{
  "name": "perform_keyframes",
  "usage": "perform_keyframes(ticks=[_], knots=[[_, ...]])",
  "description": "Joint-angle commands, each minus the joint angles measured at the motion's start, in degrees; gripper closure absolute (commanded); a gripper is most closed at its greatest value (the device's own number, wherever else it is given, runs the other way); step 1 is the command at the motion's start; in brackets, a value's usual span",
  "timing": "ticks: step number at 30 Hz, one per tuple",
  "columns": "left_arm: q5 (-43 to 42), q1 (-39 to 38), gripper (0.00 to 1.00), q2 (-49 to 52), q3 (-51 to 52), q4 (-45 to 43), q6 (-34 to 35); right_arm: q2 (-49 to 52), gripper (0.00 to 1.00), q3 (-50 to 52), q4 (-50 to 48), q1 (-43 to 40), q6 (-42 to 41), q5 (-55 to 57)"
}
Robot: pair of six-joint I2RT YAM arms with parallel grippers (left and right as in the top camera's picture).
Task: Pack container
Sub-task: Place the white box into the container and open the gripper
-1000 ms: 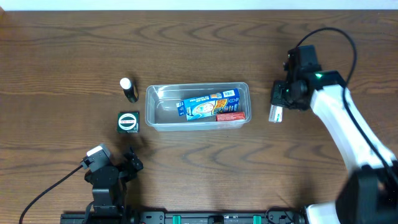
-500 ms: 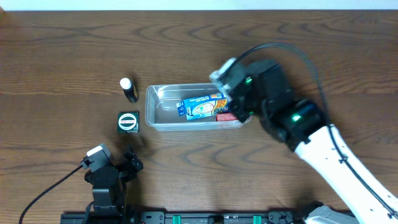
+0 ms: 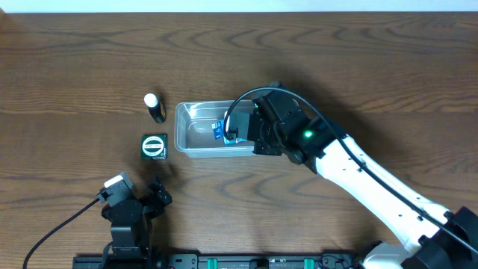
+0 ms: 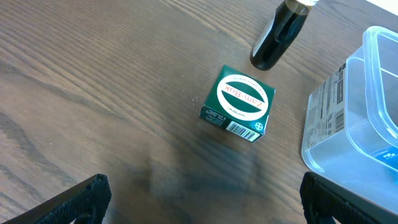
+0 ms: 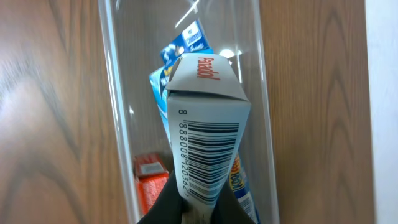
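Clamping a white box (image 5: 205,130) in the right gripper (image 5: 189,208) over the container (image 5: 115,93), hidden overhead. Holding left gripper (image 4: 202,199) apart near green box (image 4: 239,102).

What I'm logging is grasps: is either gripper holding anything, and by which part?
Right gripper pinches the white Panadol box by its wrist-side end, above the container; left gripper is open, empty.
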State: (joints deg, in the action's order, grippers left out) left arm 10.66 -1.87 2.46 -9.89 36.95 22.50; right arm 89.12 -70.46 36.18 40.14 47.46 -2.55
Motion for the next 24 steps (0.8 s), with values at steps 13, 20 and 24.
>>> perform_keyframes(ticks=[13,20,24], knots=[[0.28,0.35,0.02,-0.46,0.7,-0.17,0.11,5.75,0.72,-0.63,1.44,-4.13,11.74,3.65],[0.28,0.35,0.02,-0.46,0.7,-0.17,0.11,1.95,0.01,-0.81,-1.18,-3.39,3.56,10.97],[0.28,0.35,0.02,-0.46,0.7,-0.17,0.11,-3.23,0.08,-0.81,-3.91,-4.76,-11.04,12.57]])
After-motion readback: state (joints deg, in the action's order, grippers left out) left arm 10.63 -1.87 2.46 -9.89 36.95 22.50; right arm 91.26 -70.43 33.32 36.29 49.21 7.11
